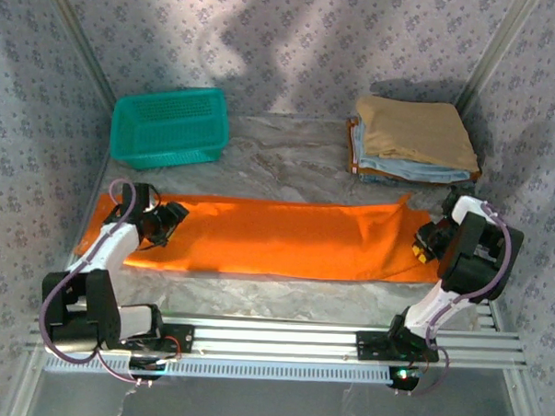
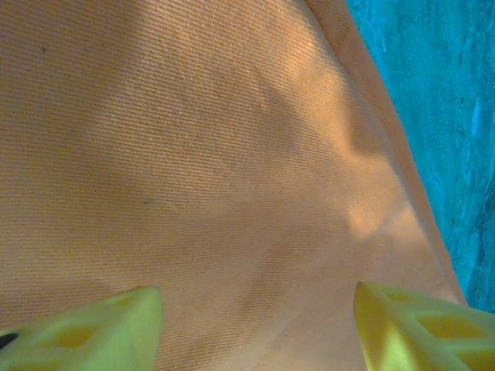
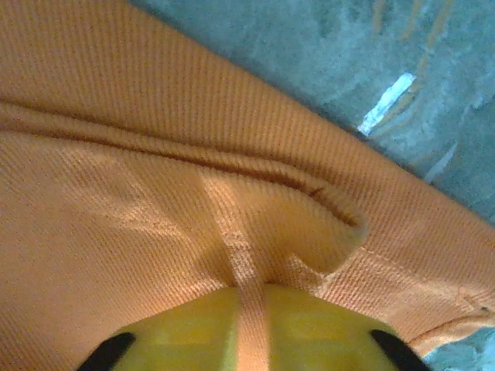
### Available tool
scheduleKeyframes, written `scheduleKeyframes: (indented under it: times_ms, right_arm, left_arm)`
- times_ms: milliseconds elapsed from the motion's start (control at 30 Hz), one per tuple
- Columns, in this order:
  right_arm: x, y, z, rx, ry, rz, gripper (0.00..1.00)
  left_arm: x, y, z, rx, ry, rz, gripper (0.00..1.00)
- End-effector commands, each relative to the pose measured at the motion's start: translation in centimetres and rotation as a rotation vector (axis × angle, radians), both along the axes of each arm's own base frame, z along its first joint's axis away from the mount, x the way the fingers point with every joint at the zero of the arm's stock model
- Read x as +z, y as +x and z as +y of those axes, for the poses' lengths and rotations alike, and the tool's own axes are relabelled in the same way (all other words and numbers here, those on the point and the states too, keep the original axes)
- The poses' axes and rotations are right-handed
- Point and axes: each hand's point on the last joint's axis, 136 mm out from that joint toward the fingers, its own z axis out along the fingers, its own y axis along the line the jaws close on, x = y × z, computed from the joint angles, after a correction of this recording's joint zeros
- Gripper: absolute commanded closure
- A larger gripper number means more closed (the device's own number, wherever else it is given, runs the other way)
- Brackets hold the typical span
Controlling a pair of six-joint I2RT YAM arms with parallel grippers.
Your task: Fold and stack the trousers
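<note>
The marble table (image 1: 289, 162) holds orange trousers (image 1: 276, 236). Over their left end the left gripper (image 2: 257, 301) stands apart; the right wrist view shows the right gripper (image 3: 247, 313) slightly open over a fold.

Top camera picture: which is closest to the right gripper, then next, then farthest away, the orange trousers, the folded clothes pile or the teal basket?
1. The trousers, under the right gripper at their right end.
2. The folded clothes pile, behind it at the back right.
3. The teal basket, far across at the back left.
</note>
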Motion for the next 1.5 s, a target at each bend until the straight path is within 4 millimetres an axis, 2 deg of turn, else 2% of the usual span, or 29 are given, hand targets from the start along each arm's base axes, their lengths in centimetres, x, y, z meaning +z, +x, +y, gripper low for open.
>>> scheduleKeyframes:
  times_ms: [0,133,267,300,333,367,400,567,633,700,800,867,967,1067,1200,1333,1467]
  right_arm:
    - [1.8,0.6,-0.3,0.019,-0.026,-0.027,0.89]
    - [3.0,1.2,0.1,0.052,-0.044,-0.06,0.99]
    - [3.5,1.4,0.3,0.062,-0.053,-0.069,1.0]
    - [3.4,1.0,0.3,0.059,-0.063,-0.048,0.94]
    - [3.0,0.5,0.3,0.053,-0.061,-0.028,0.82]
    - [2.6,0.0,0.6,0.048,-0.052,-0.007,0.66]
    - [2.0,-0.6,0.8,0.044,-0.042,0.011,0.59]
    - [-0.6,-2.4,1.8,0.036,0.007,0.077,0.52]
    - [-1.3,-2.1,2.2,0.038,0.028,0.069,0.51]
    - [-1.7,-1.3,2.3,0.045,0.038,0.046,0.56]
    - [-1.0,-0.5,2.3,0.055,0.035,0.012,0.66]
    - [-0.1,-0.3,2.1,0.06,0.023,-0.008,0.68]
    - [1.2,-0.1,2.2,0.079,0.026,-0.029,0.63]
    - [1.7,0.0,2.4,0.091,0.038,-0.036,0.59]
    - [1.5,0.0,2.2,0.099,0.027,-0.026,0.59]
    - [1.4,1.0,2.2,0.094,0.035,-0.053,0.65]
    - [2.4,1.5,2.6,0.122,0.038,-0.054,0.63]
  left_arm:
    - [0.9,0.9,-0.5,-0.016,-0.019,-0.044,0.34]
    - [0.9,1.1,-0.6,-0.016,-0.029,-0.047,0.34]
    - [0.7,1.0,-0.8,-0.023,-0.035,-0.045,0.34]
    - [0.6,0.9,-0.7,-0.021,-0.037,-0.044,0.34]
    - [0.6,0.9,-0.7,-0.021,-0.036,-0.045,0.33]
    - [0.6,0.9,-0.7,-0.021,-0.035,-0.044,0.33]
    - [0.4,0.8,-0.7,-0.021,-0.037,-0.043,0.33]
    - [0.1,0.8,-0.9,-0.023,-0.044,-0.036,0.33]
    - [0.0,0.8,-0.9,-0.022,-0.05,-0.033,0.33]
    - [-0.1,0.8,-1.0,-0.023,-0.052,-0.032,0.33]
    - [-0.1,0.9,-1.1,-0.025,-0.058,-0.031,0.33]
    - [-0.2,0.9,-1.1,-0.025,-0.058,-0.029,0.33]
    - [-0.3,0.9,-1.1,-0.023,-0.059,-0.028,0.33]
    - [-0.4,0.9,-1.1,-0.023,-0.06,-0.029,0.33]
    - [-0.4,0.8,-1.1,-0.025,-0.061,-0.029,0.33]
    - [-0.6,0.7,-1.1,-0.024,-0.063,-0.025,0.33]
    - [-0.5,0.6,-1.2,-0.029,-0.063,-0.029,0.34]
